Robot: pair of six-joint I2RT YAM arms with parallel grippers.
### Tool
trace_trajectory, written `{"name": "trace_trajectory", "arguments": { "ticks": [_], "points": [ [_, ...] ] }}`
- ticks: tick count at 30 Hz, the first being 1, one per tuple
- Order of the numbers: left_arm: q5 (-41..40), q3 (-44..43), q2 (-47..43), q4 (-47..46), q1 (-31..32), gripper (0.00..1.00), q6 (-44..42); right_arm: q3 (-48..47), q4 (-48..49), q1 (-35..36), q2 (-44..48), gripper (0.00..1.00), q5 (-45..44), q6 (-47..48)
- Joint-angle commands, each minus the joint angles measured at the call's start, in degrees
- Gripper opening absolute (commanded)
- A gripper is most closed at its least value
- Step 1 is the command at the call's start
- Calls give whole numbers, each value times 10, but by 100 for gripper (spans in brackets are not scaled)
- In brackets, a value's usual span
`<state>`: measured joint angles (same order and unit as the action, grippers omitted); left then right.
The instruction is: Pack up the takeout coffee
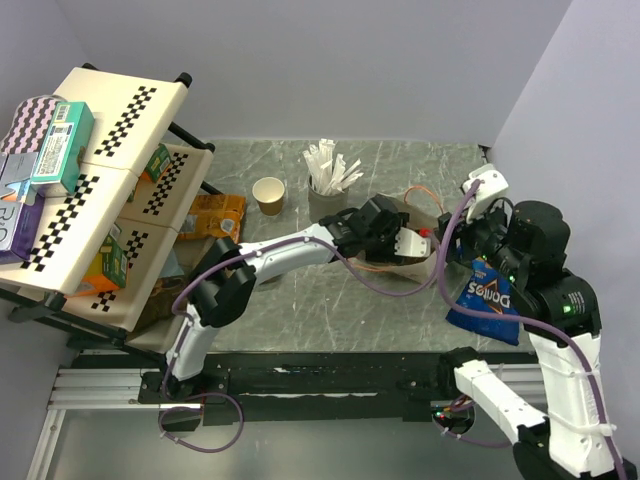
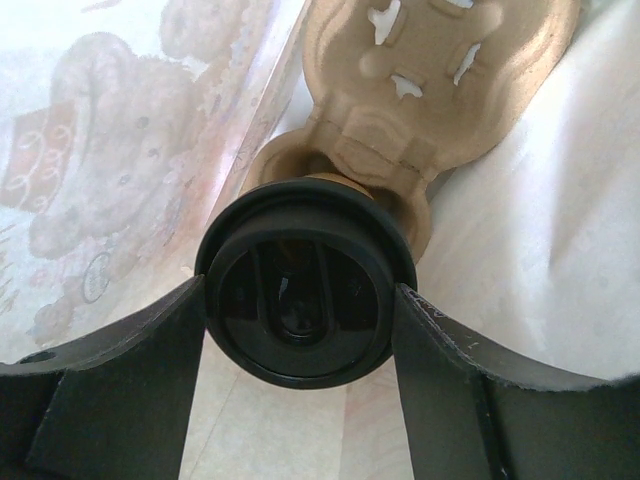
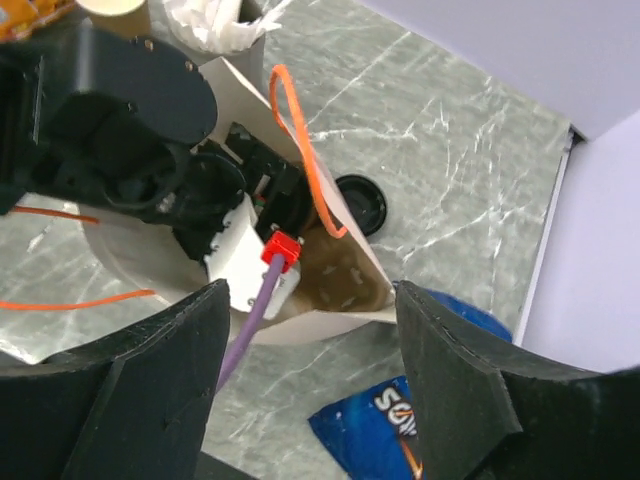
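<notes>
Bright and even from above, but washed out inside the bag.

In the top view, soft overhead light leaves only faint shadows under the arms on the table (image 1: 300, 300). The left wrist view is milky. Light comes through the bag wall (image 2: 120, 150) and pales its print, the right side burns to near white, and the glossy black lid (image 2: 305, 288) carries small glints. The fingers (image 2: 110, 390) of the left gripper (image 2: 300, 293) are dark, soft-edged silhouettes. The right wrist view is crisp on the table's veining — only the fingers (image 3: 130, 390) of the right gripper (image 3: 312, 300) blur near the lens.
</notes>
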<state>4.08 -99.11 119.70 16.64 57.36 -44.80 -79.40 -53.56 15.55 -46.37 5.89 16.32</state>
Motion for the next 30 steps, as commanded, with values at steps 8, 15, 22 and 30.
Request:
{"name": "trace_trajectory", "arguments": {
  "ticks": [8, 15, 22, 30],
  "points": [
    [-28, -19, 45, 49, 14, 1, -20, -31, -14, -140, -68, 74, 89, -8],
    [-33, -3, 32, 28, 15, 1, -13, -9, -8, -153, -101, 75, 150, 35],
    [-32, 6, 27, 33, 15, 1, -5, 14, -2, -153, -130, 76, 170, 91],
    [-35, 5, 22, 34, 13, 1, 2, 42, 15, -153, -155, 70, 181, 111]
  ]
}}
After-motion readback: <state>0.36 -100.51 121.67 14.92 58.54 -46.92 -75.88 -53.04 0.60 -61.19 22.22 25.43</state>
